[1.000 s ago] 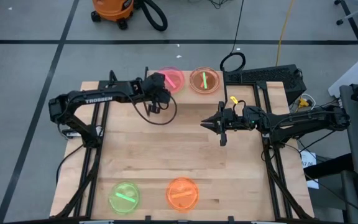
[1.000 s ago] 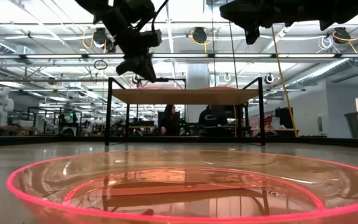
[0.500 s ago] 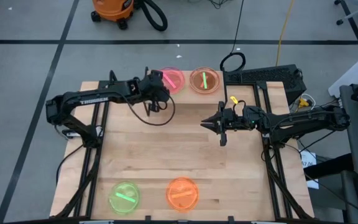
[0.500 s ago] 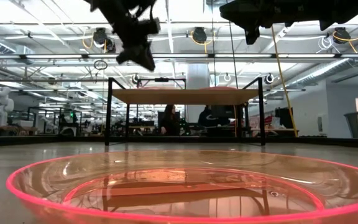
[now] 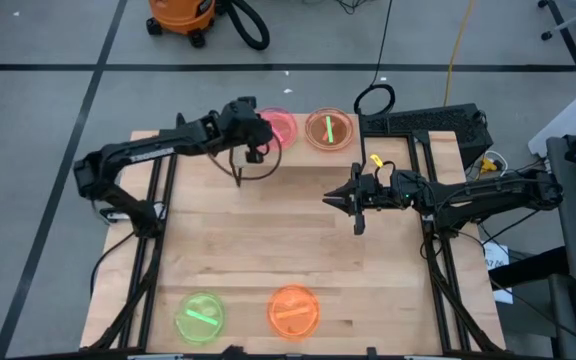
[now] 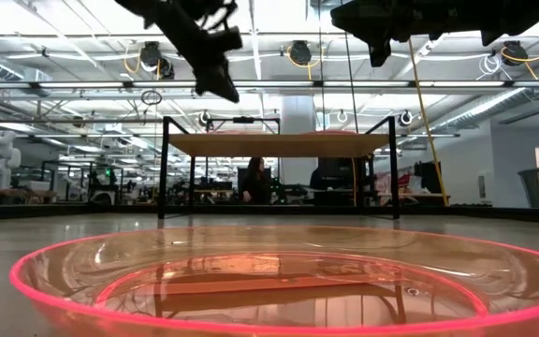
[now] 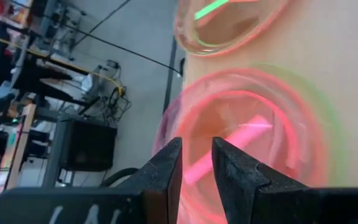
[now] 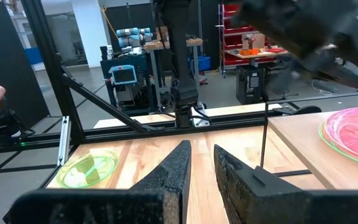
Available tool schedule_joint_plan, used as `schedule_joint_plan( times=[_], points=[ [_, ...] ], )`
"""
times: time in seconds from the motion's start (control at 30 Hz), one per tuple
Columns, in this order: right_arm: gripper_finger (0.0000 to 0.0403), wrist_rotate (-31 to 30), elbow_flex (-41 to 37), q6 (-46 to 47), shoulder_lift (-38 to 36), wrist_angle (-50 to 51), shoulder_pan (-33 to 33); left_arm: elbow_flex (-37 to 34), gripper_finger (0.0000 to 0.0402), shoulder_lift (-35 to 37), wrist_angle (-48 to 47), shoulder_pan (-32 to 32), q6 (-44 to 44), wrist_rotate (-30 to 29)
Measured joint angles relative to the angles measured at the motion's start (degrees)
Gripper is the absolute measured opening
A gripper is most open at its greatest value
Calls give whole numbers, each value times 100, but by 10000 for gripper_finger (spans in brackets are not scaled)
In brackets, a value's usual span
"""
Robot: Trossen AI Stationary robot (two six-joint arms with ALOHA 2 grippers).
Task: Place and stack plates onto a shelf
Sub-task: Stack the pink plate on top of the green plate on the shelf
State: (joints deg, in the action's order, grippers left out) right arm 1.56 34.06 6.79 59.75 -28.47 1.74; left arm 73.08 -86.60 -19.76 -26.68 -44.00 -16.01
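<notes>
Hung the left gripper just over the left rim of the pink plate, which sat on the shelf at the far side of the table. Kept its fingers parted by a narrow gap, grasping nothing. Appeared, from a green edge in the left wrist view, to have that pink plate resting on another.

Risked clipping the pink rim with a low fingertip while so near, and dragging the light plastic toward the shelf's edge. Risked also shoving it right into the orange plate, which lay just beside it on the same shelf. Further right, parked the right gripper above mid-table, fingers slightly apart and empty, well clear of the shelf. Left two plates not yet shelved at the near side: a green plate and, to its right, a second orange plate. Judged both close enough to the near edge that a poor pinch might push them off.

Showed a pale wooden table of joined planks, framed by black rails. Beyond it, a grey floor with dark taped lines, an orange vacuum at the far left, cables and a black case to the right. In the low view, a bright open workshop with ceiling pipes and seated people behind the shelf.
</notes>
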Motion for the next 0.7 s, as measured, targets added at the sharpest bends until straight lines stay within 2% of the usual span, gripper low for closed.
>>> schedule_joint_plan(
  times=[0.13, 0.37, 0.7],
  points=[
    [58, 0, 0, 2, 0, 0, 0, 3, 95, -353, 423, -220, -104, 156],
    [58, 0, 0, 11, 0, 2, 0, 8, 95, -917, 307, -462, -47, 459],
    [58, 0, 0, 68, 0, 2, -1, 8, 95, -1020, 338, -393, -56, 665]
  ],
)
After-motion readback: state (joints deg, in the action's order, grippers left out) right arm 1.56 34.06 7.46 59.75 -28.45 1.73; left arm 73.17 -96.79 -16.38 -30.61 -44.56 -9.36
